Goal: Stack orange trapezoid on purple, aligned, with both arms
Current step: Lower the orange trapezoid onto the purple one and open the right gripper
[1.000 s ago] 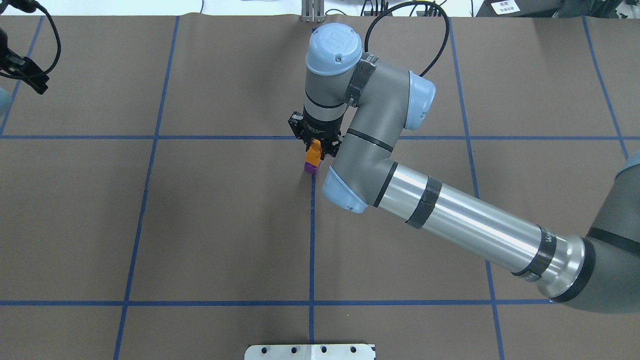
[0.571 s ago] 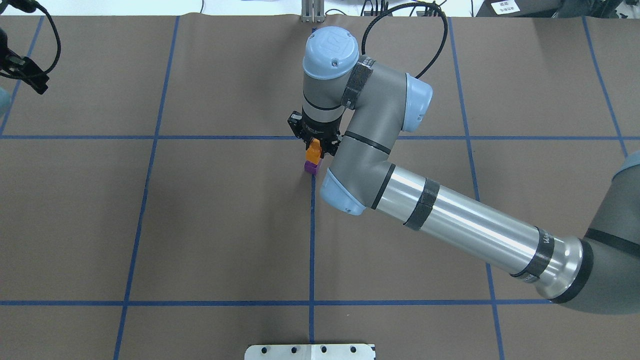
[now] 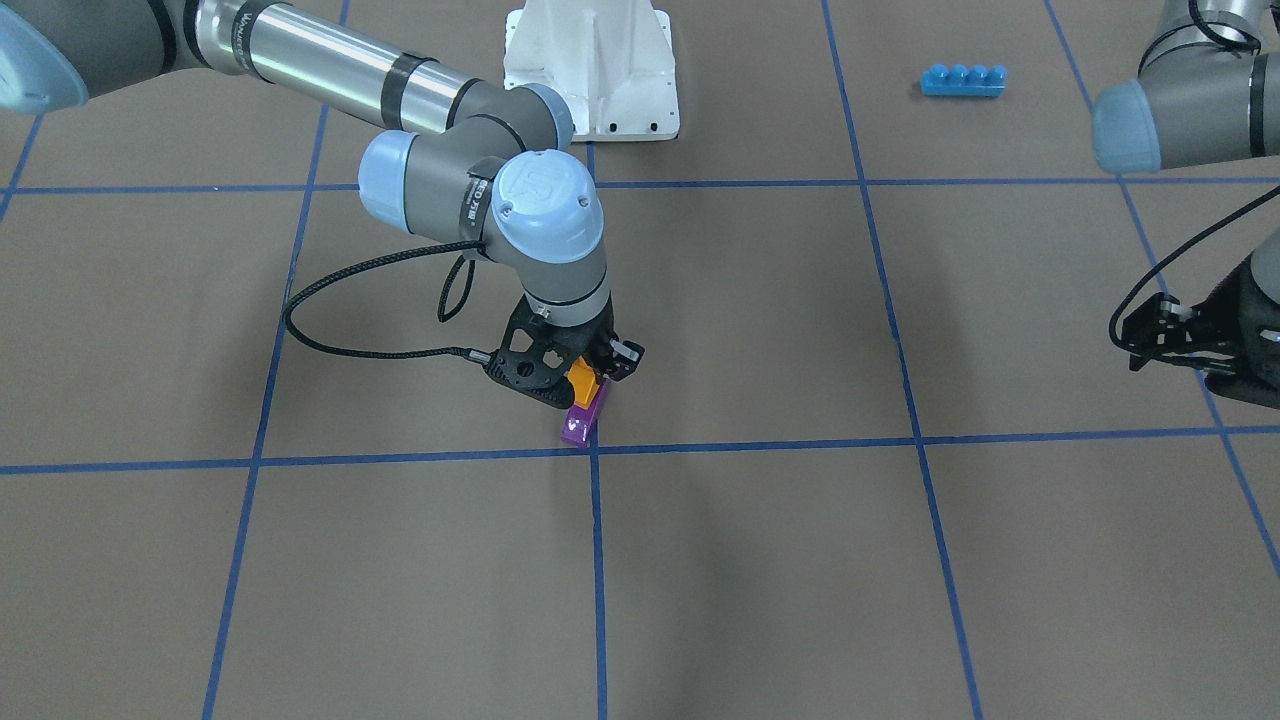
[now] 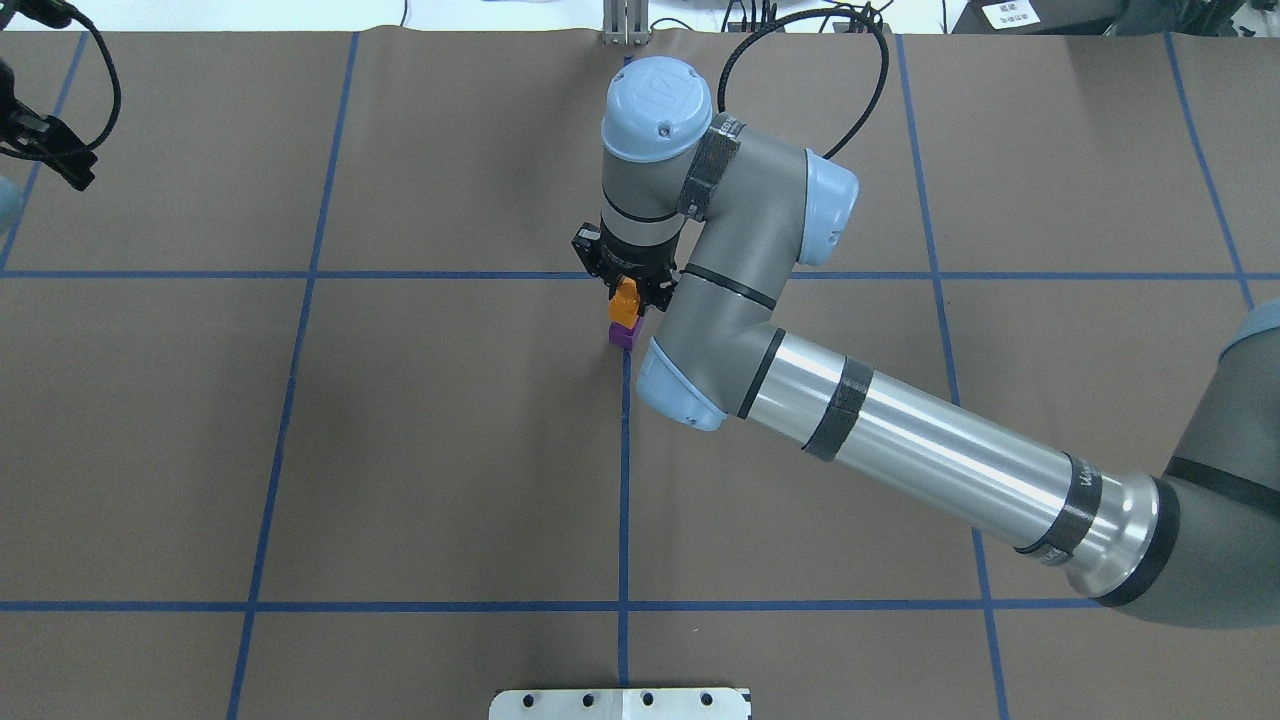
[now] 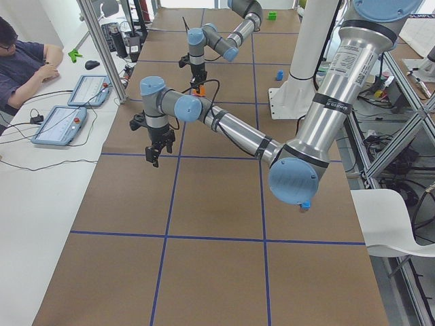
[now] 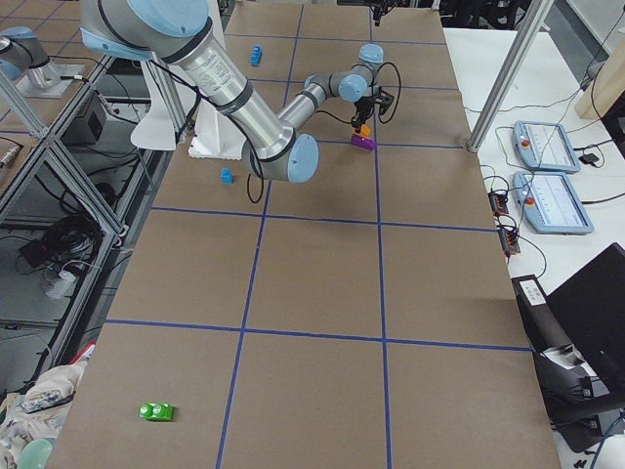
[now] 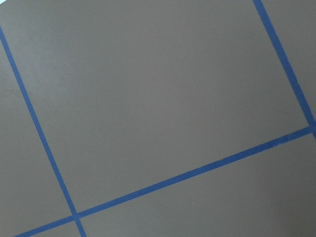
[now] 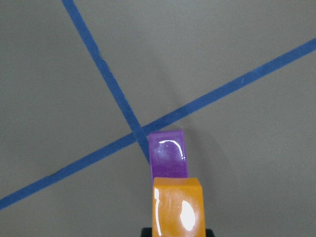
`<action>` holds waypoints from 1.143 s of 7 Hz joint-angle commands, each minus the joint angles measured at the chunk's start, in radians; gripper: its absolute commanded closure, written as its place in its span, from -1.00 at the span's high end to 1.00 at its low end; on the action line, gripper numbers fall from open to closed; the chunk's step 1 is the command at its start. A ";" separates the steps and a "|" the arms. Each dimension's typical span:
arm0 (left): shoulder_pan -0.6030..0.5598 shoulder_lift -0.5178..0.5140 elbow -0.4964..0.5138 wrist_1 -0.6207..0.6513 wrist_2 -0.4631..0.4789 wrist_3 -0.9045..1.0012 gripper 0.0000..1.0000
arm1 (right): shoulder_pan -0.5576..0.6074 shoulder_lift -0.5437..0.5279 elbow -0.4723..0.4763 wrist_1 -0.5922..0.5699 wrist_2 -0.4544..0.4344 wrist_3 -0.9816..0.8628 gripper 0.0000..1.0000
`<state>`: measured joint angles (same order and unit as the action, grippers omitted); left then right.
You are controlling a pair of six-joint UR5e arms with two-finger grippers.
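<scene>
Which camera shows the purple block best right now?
Right wrist-mounted: the purple block sits close and sharp, just beyond the orange trapezoid. Front-facing and overhead show it small, the side views tiny at best; the left wrist view misses it.

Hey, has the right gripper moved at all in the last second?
Yes, slightly. The right gripper, shut on the orange block, has drifted toward the overhead view's left, while the purple block has not budged.

The right arm point(image 4: 745, 215) was grey-bodied, with light-blue, logo-embossed joint caps point(image 4: 655, 105) and a polished silver tube point(image 4: 930, 450) with black bands. A black braided cable point(image 3: 380, 354) ran to its black gripper point(image 3: 585, 378).
</scene>
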<state>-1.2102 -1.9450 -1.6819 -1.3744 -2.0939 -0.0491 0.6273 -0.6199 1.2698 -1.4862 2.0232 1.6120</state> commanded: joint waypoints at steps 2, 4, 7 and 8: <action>0.001 0.008 -0.001 0.000 0.000 0.000 1.00 | -0.021 0.000 -0.021 0.006 -0.024 -0.003 -1.00; 0.001 0.008 -0.001 0.000 0.000 -0.002 1.00 | -0.030 -0.001 -0.044 0.044 -0.037 -0.001 -1.00; 0.003 0.009 0.002 -0.003 0.002 -0.002 1.00 | -0.043 -0.004 -0.044 0.087 -0.060 -0.006 -0.81; 0.003 0.011 0.001 -0.003 0.000 -0.002 1.00 | -0.038 -0.003 -0.041 0.090 -0.057 -0.006 0.98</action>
<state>-1.2075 -1.9359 -1.6809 -1.3765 -2.0932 -0.0511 0.5856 -0.6236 1.2261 -1.4078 1.9671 1.6064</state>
